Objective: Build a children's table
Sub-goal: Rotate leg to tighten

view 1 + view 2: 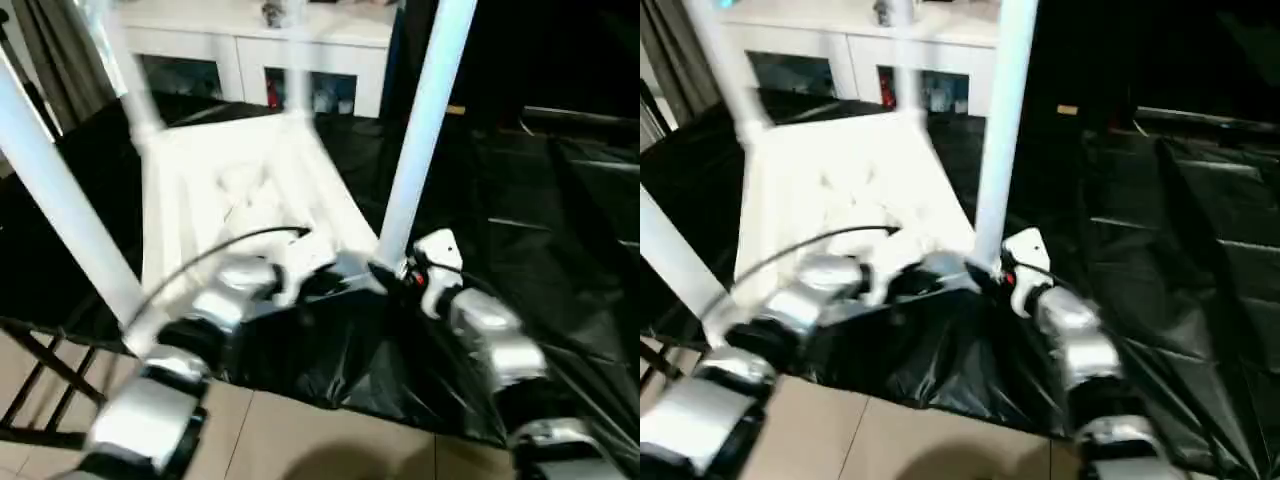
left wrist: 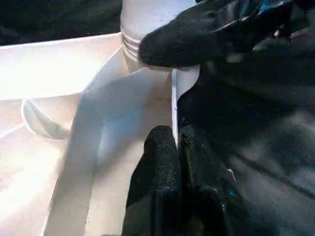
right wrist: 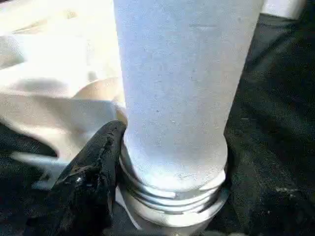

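The children's table lies upside down on a black sheet, with its white top (image 1: 240, 190) facing me and its legs pointing up. The near right leg (image 1: 420, 130) stands in its corner socket, and another leg (image 1: 60, 200) rises at the near left. My left gripper (image 2: 174, 135) is shut on the thin raised rim (image 2: 173, 98) of the top near that right corner. My right gripper (image 1: 390, 270) is at the base of the near right leg (image 3: 182, 88). One black finger (image 3: 88, 182) presses against the ribbed end just above the socket; the other finger is hidden behind the leg.
A black sheet (image 1: 540, 200) covers the work table under and to the right of the children's table. A white cabinet with glass doors (image 1: 250, 50) stands behind. A black folding frame (image 1: 40, 380) sits at the near left on beige tiles (image 1: 300, 440).
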Controlling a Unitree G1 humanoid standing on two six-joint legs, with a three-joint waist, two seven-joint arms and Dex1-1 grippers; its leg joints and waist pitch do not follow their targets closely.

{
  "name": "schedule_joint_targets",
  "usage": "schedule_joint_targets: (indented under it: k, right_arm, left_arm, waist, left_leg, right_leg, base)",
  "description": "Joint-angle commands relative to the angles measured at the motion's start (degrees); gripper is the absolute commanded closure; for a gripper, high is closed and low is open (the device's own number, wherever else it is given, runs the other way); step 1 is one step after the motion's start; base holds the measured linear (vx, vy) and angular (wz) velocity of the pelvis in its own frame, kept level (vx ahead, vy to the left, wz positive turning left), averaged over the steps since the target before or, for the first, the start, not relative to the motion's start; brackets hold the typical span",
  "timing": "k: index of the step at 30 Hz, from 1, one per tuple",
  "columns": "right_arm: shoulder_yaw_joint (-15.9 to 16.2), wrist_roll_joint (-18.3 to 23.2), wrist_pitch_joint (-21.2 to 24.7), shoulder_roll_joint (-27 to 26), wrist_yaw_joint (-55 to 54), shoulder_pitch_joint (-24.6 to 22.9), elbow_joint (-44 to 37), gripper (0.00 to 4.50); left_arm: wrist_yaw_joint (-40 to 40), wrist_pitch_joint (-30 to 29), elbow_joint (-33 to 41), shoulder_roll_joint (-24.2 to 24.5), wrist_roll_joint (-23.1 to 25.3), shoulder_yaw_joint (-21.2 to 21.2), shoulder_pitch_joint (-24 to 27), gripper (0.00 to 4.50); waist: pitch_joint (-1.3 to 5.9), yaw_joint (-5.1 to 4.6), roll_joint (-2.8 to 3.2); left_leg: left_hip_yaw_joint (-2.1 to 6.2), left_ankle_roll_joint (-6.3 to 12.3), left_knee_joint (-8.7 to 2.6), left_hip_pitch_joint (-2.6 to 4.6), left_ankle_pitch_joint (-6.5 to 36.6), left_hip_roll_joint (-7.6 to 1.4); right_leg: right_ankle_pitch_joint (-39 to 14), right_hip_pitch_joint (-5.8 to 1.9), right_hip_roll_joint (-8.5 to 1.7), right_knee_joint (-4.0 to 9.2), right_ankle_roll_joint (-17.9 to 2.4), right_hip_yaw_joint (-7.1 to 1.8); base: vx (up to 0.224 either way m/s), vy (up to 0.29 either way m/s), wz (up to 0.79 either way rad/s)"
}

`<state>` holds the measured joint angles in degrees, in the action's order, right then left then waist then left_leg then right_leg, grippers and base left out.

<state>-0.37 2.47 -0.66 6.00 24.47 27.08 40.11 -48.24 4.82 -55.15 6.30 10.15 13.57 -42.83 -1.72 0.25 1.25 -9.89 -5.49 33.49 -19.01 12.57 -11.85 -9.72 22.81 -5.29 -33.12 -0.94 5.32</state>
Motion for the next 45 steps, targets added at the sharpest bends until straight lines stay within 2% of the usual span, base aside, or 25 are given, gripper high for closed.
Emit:
schedule_joint_targets:
  k: [1,2,3,4,8,9,13,16,18,19,20,23,24,29,30,38,42,43,45]
  right_arm:
    - [2.91,-2.28,1.1,-4.47,-4.08,1.17,3.71,1.77]
    - [3.76,-3.46,-0.45,-4.88,-4.99,1.49,3.57,1.77]
    - [3.76,-3.47,-0.46,-4.88,-5.0,1.49,3.57,1.21]
    - [3.62,-3.6,-2.16,-4.17,-4.46,1.77,3.0,1.04]
    - [2.73,-2.6,-3.3,-1.91,-0.93,2.05,2.27,0.85]
    - [2.23,-1.4,-3.22,-0.9,1.79,2.1,2.11,0.64]
    - [1.38,2.98,-0.35,2.89,12.78,1.84,0.99,0.46]
    - [3.37,3.12,-0.85,6.42,21.03,1.28,0.25,0.46]
    - [4.84,2.79,-1.63,8.48,26.17,0.91,-0.16,0.46]
    - [5.88,2.88,-1.88,9.77,30.02,0.59,-0.67,0.46]
    - [6.5,2.91,-2.21,10.57,32.52,0.51,-0.84,0.46]
    - [7.68,3.64,-1.91,12.15,38.41,0.68,-1.2,0.46]
    - [8.07,3.8,-1.79,12.5,39.84,0.77,-1.37,0.63]
    - [9.93,3.24,-2.51,13.59,44.89,2.09,-0.28,0.76]
    - [10.09,3.29,-2.41,13.59,45.5,2.26,-0.22,1.02]
    - [10.7,4.03,-0.78,13.64,48.7,2.52,-0.59,1.55]
    - [9.14,4.62,0.65,12.48,44.43,2.03,-0.62,1.78]
    - [6.93,5.14,1.59,10.94,38.92,1.98,0.0,1.81]
    - [5.11,4.3,0.89,9.19,31.44,1.63,0.84,1.82]
  left_arm:
    - [-0.16,0.27,-0.1,-5.52,0.89,3.81,0.96,4.5]
    - [0.41,0.28,-0.15,-5.88,1.06,3.95,0.96,4.5]
    - [0.41,0.28,-0.15,-5.88,1.06,3.96,0.96,4.5]
    - [0.96,1.12,-0.34,-5.4,1.21,3.72,0.81,4.5]
    - [-0.05,2.53,-0.16,-3.69,0.78,3.07,0.85,4.5]
    - [-1.21,3.32,-0.04,-2.87,0.36,2.8,0.93,4.5]
    - [-5.6,5.01,0.06,0.08,-0.56,2.07,1.16,4.5]
    - [-9.2,6.34,-0.3,2.23,-1.17,1.69,1.08,4.5]
    - [-12.52,6.59,-0.18,3.3,-2.3,1.33,1.03,4.5]
    - [-15.4,6.74,0.0,4.14,-3.13,1.21,1.04,4.5]
    - [-17.42,6.79,0.01,4.78,-3.48,1.23,0.99,4.5]
    - [-22.2,7.34,-0.1,6.18,-3.93,1.59,0.91,4.5]
    - [-23.32,7.35,-0.1,6.62,-3.94,1.74,0.91,4.5]
    - [-27.09,7.54,-0.62,8.29,-4.33,2.42,0.28,4.5]
    - [-27.76,7.5,-0.68,8.48,-4.36,2.56,0.2,4.5]
    - [-30.55,7.57,-0.84,9.56,-4.41,2.6,0.15,4.5]
    - [-27.95,6.54,-0.92,9.02,-4.7,1.82,0.3,4.5]
    - [-23.97,5.3,-1.44,8.49,-3.75,1.65,0.12,4.5]
    - [-18.57,3.91,-2.27,7.38,-2.73,1.24,-0.11,4.5]
  waist:
    - [2.28,-0.23,-0.15]
    - [2.29,-0.39,-0.11]
    - [2.34,-0.38,-0.11]
    - [2.34,-0.39,-0.14]
    - [2.57,-0.09,-0.11]
    - [2.62,-0.02,-0.13]
    - [3.0,0.16,-0.23]
    - [3.32,0.33,-0.05]
    - [3.24,0.57,-0.01]
    - [3.19,0.63,-0.42]
    - [3.2,0.79,-0.18]
    - [3.17,1.2,-0.06]
    - [3.14,1.45,0.03]
    - [3.18,2.07,-0.04]
    - [3.26,2.19,-0.1]
    - [3.29,2.71,-0.15]
    - [3.16,2.83,-0.29]
    - [3.06,2.8,-0.05]
    - [2.83,2.63,-0.35]
  left_leg:
    - [0.15,3.27,-4.48,-0.72,14.27,-0.82]
    - [0.21,3.22,-4.53,-0.82,14.63,-0.79]
    - [0.21,3.25,-4.5,-0.84,14.64,-0.81]
    - [0.16,3.66,-4.48,-0.83,14.87,-0.81]
    - [-0.07,4.88,-4.23,-0.7,13.43,-0.91]
    - [-0.11,5.25,-4.18,-0.72,12.98,-0.88]
    - [-0.17,8.36,-3.75,-1.33,7.9,-0.9]
    - [-0.12,9.88,-3.39,-1.42,5.19,-1.06]
    - [-0.3,10.7,-3.24,-1.48,4.12,-1.25]
    - [-0.36,10.8,-3.25,-1.46,4.4,-1.28]
    - [-0.38,10.8,-3.24,-1.4,4.84,-1.38]
    - [-0.36,10.4,-3.24,-1.26,5.23,-1.69]
    - [-0.4,10.2,-3.25,-1.12,5.47,-1.72]
    - [-0.4,9.13,-3.3,-1.11,5.11,-1.73]
    - [-0.41,9.2,-3.26,-1.04,4.64,-1.74]
    - [-0.41,9.35,-3.2,-1.03,3.74,-1.75]
    - [-0.41,8.35,-3.3,-1.08,4.71,-1.74]
    - [-0.43,7.77,-3.37,-1.07,5.49,-1.73]
    - [-0.38,5.97,-3.61,-0.94,7.16,-1.72]
  right_leg:
    - [-24.25,-2.34,-2.79,5.12,-9.06,-2.33]
    - [-24.15,-2.44,-2.77,5.13,-8.98,-2.26]
    - [-23.85,-2.46,-2.81,5.13,-8.96,-2.28]
    - [-22.98,-2.43,-2.77,5.06,-9.26,-2.34]
    - [-18.9,-2.51,-2.78,4.68,-11.01,-2.53]
    - [-17.83,-2.6,-2.76,4.54,-11.45,-2.52]
    - [-10.36,-3.35,-2.88,3.49,-14.06,-2.57]
    - [-5.52,-3.54,-2.9,2.79,-15.59,-2.45]
    - [-3.17,-3.53,-2.76,2.47,-16.68,-2.31]
    - [-3.48,-3.49,-2.74,2.53,-16.74,-2.25]
    - [-4.2,-3.45,-2.83,2.47,-16.79,-2.28]
    - [-4.31,-3.27,-2.9,2.36,-17.09,-2.35]
    - [-4.25,-3.18,-2.96,2.35,-17.31,-2.39]
    - [-3.53,-3.26,-3.03,2.11,-17.48,-2.48]
    - [-2.85,-3.25,-3.06,2.01,-17.62,-2.49]
    - [-2.44,-3.32,-3.12,1.9,-17.57,-2.48]
    - [-4.54,-3.29,-3.14,2.08,-16.96,-2.52]
    - [-5.86,-3.19,-3.17,2.17,-16.64,-2.56]
    - [-9.5,-3.03,-3.21,2.65,-15.5,-2.64]
  base:
    - [0.0,0.0,0.0]
    - [0.0,0.0,0.0]
    - [0.0,0.0,0.0]
    - [0.0,0.0,0.0]
    - [0.0,0.0,0.0]
    - [0.0,0.0,0.0]
    - [0.0,0.0,0.0]
    - [0.0,0.0,0.0]
    - [0.0,0.0,0.0]
    - [0.0,0.0,0.0]
    - [0.0,0.0,0.0]
    - [0.0,0.0,0.0]
    - [0.0,0.0,0.0]
    - [0.0,0.0,0.0]
    - [0.0,0.0,0.0]
    - [0.0,0.0,0.0]
    - [0.0,0.0,0.0]
    - [0.0,0.0,0.0]
    - [0.0,0.0,0.0]
